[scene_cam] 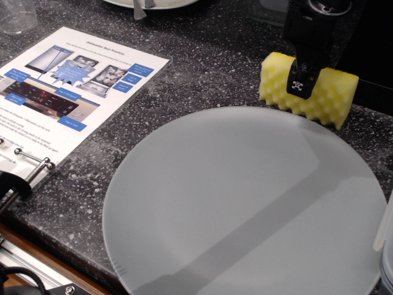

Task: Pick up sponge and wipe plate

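Now claw [303, 87] down over sponge [328, 92] beside plate [245, 203]; grip state unclear, near finger hides gap.

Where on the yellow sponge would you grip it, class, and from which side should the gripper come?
Grip the sponge across its short width, near mid-length, coming straight down from above. It stands on its long narrow edge on the counter just beyond the plate, its bumpy face towards the camera, top clear. The gripper is already lowered there.
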